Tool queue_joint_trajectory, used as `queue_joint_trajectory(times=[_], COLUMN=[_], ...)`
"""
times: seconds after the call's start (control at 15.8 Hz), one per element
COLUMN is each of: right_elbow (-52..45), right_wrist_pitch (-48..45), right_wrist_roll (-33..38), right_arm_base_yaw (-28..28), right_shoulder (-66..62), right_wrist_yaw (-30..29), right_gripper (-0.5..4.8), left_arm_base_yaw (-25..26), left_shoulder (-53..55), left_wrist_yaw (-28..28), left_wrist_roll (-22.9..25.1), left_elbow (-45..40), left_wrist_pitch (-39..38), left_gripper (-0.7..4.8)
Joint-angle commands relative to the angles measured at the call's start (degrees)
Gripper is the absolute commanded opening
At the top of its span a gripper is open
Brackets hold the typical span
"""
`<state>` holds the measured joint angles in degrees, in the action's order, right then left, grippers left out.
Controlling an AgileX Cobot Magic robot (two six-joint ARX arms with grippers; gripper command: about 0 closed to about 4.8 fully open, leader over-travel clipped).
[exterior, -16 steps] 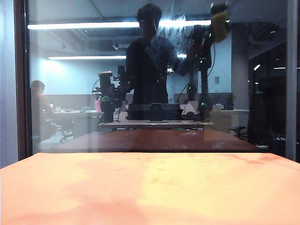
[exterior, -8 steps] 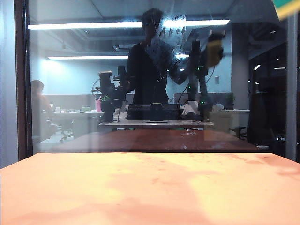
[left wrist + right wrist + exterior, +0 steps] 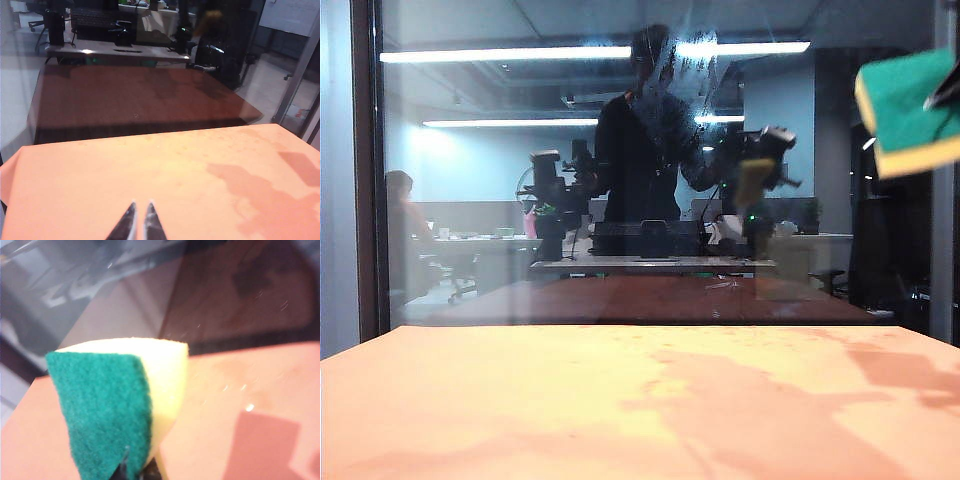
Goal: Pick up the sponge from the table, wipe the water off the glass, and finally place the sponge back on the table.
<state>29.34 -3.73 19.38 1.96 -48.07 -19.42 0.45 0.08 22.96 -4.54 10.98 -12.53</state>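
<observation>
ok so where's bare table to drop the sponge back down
Nearly all of the orange table is bare, from the glass to its near edge. The shut left end effector hovers high over it. The right end effector holds the sponge high at right.

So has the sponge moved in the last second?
Yes. The sponge, held by the right tool, has dropped into the exterior view's upper right, beside the glass's frame.

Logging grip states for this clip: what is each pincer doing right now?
Left pincer: shut, empty, high over the table.
Right pincer: shut on the sponge, held high near the glass.
</observation>
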Motion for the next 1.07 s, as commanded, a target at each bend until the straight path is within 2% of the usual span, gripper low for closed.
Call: queue_joint_trajectory(times=[0.06,0.76,1.07], right_elbow=[-2.5,-4.4,-4.4], right_wrist_pitch=[-5.3,-21.8,-26.9], right_wrist_roll=[0.8,5.1,10.2], right_arm_base_yaw=[2.5,18.1,21.5], right_shoulder=[-1.8,-25.3,-36.0], right_wrist_yaw=[-0.2,-0.2,-0.2], right_gripper=[-0.09,-0.09,-0.09], left_arm_base_yaw=[0.0,0.0,0.0], left_shoulder=[0.1,0.1,0.1], left_wrist_yaw=[0.4,0.4,0.4], left_wrist_roll=[0.2,0.0,0.0], left_elbow=[0.3,0.3,0.3], left_wrist_pitch=[1.1,1.0,1.0], left_gripper=[0.25,0.25,0.25])
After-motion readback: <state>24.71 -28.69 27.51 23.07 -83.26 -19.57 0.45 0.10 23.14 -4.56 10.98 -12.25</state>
